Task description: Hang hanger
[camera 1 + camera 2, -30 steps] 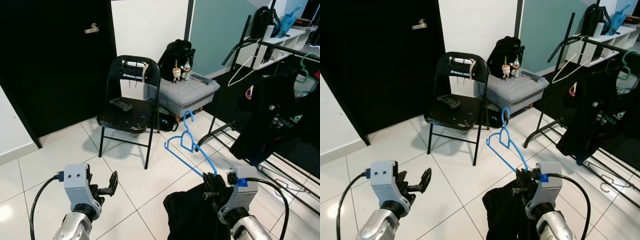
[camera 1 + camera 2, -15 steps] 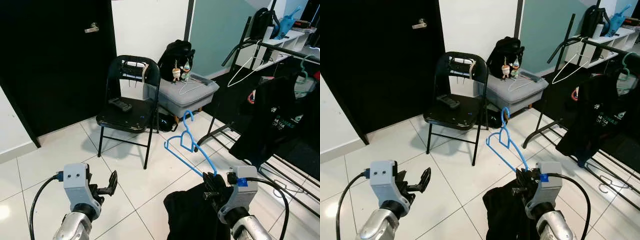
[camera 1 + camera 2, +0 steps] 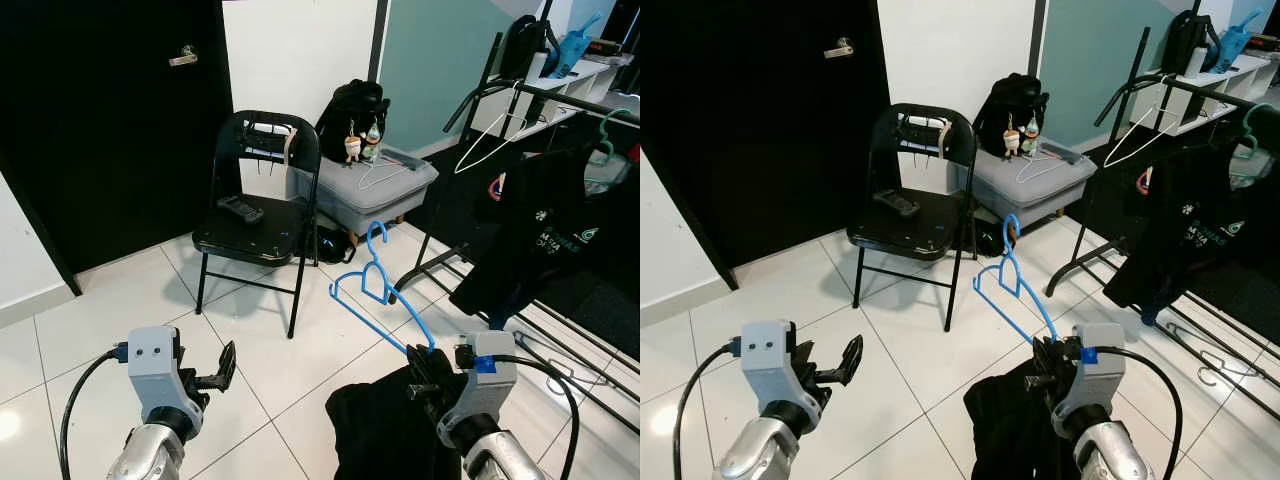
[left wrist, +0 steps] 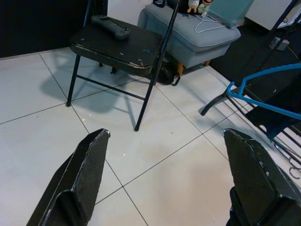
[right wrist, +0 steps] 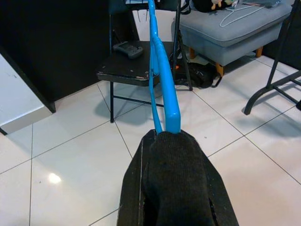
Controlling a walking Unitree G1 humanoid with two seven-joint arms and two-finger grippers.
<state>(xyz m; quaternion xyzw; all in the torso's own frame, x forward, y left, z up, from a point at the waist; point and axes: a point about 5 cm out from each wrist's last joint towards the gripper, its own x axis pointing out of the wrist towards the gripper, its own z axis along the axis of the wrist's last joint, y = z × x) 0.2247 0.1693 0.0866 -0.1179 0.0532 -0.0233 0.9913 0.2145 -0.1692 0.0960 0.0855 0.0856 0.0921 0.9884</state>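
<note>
Right gripper (image 3: 428,372): low at the robot's right front, its two black fingers clamped together on the end of a blue plastic hanger (image 3: 378,290) and on the black fabric bunched there.
Blue plastic hanger: rises from the right gripper up and away toward the robot's left, hook uppermost, held in the air over the white tiled floor (image 3: 120,300); in the right wrist view it runs straight out from between the fingers (image 5: 167,89).
Black garment (image 3: 385,435): hangs in a dark bundle below the right gripper, draped off the hanger's gripped end.
Left gripper (image 3: 222,368): low at the robot's left front, holding nothing; the left wrist view shows its fingers (image 4: 82,174) spread wide apart over bare tiles.
Black folding metal chair (image 3: 258,215): stands beyond both grippers, before a black door (image 3: 110,120); a dark remote control (image 3: 241,209) lies on its seat.
Grey padded storage bench (image 3: 370,185): just beside the chair on the robot's right; a white wire hanger (image 3: 378,176) lies on top, a black backpack (image 3: 352,115) stands at its far edge with small charms hanging from it.
Black metal clothes rack (image 3: 560,100): to the robot's right, well apart from the held hanger; a black printed T-shirt (image 3: 545,240) hangs from its rail on a teal hanger (image 3: 606,140), and a bare white hanger (image 3: 495,135) hangs nearer the rack's end post.
</note>
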